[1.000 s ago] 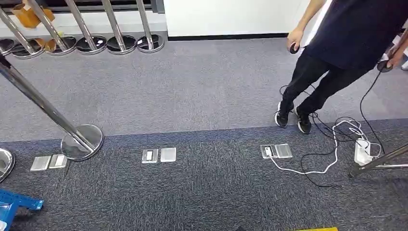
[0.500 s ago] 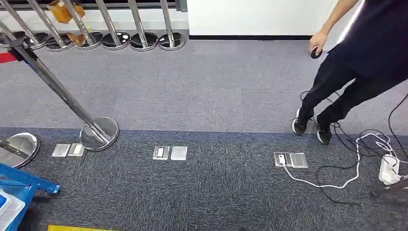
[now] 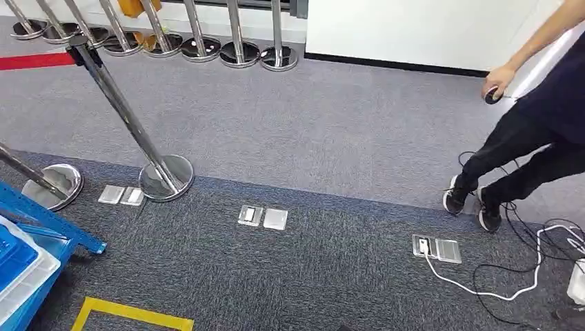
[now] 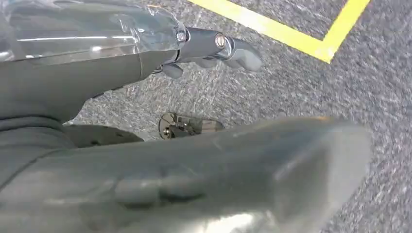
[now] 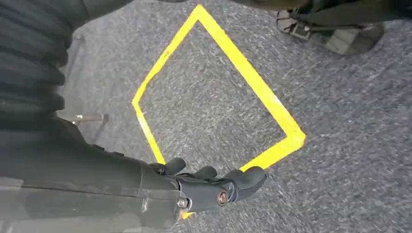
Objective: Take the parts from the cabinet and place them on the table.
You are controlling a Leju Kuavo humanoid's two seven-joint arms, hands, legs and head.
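A blue metal rack (image 3: 52,222) enters the head view at the lower left, with a white-rimmed blue bin (image 3: 21,265) on it. No parts are visible in it from here. My left hand (image 4: 209,48) hangs beside my body above grey carpet, fingers loosely extended and holding nothing. My right hand (image 5: 214,187) also hangs low over the carpet, near a yellow tape square (image 5: 243,68), and it holds nothing.
A chrome stanchion (image 3: 165,178) stands ahead left, with more posts (image 3: 200,41) along the far wall. A person (image 3: 545,131) stands at the right above floor cables (image 3: 510,276). Floor sockets (image 3: 263,217) lie in the dark carpet. Yellow tape (image 3: 131,314) marks the floor near me.
The whole picture has shifted right: the camera has turned left. The blue rack and bin have come further into view and yellow floor tape now shows at the bottom.
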